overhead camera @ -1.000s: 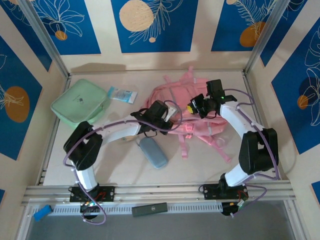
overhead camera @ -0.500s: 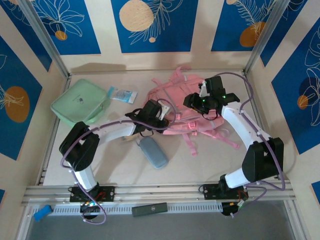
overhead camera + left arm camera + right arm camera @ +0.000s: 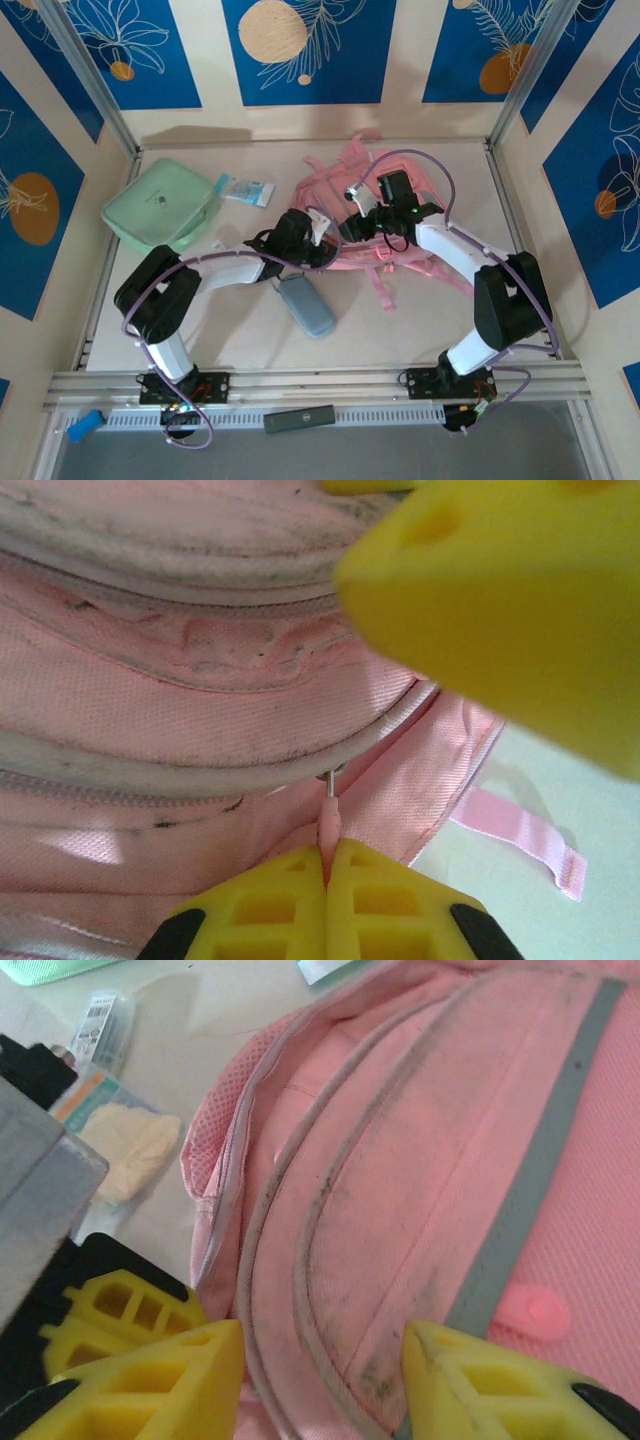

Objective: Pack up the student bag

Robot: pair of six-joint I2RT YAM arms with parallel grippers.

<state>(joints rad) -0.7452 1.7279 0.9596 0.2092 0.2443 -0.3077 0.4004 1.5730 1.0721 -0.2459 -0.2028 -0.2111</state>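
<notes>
Pink bag (image 3: 322,185) lies toward the table's (image 3: 420,320) far edge, right of middle. From above I see my left gripper (image 3: 316,234) and right gripper (image 3: 352,210) close together on its front. On the left wrist camera the jaws are pinched tight on the zip pull (image 3: 328,820) below the bag's piped edge. On the right wrist camera the fingers (image 3: 200,1360) stand apart over the front pocket, gripping nothing.
</notes>
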